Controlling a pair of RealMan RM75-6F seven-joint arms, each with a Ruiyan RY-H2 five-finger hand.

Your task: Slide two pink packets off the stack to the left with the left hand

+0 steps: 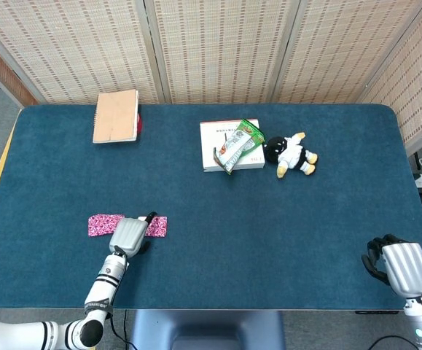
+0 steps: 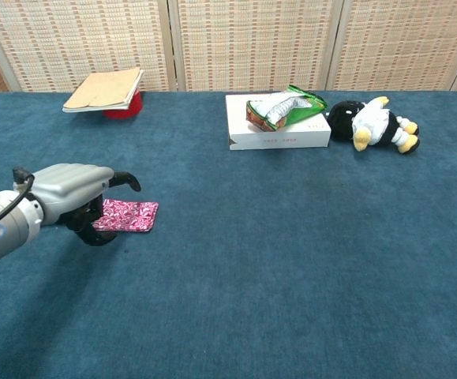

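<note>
Left hand over the right pink packet.
Fingers curled onto it, seemingly pressing; second packet lies left.

the grey five-finger left hand hangs low, palm down, dark fingers curled; the grey right hand rests with fingers curled.

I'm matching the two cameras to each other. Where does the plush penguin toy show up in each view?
Head view: plush penguin lies right of centre, upper half.
Chest view: plush penguin lies far back on the right.
Shared landmark: the white box with the green packet on it, just left of the toy in both.
</note>
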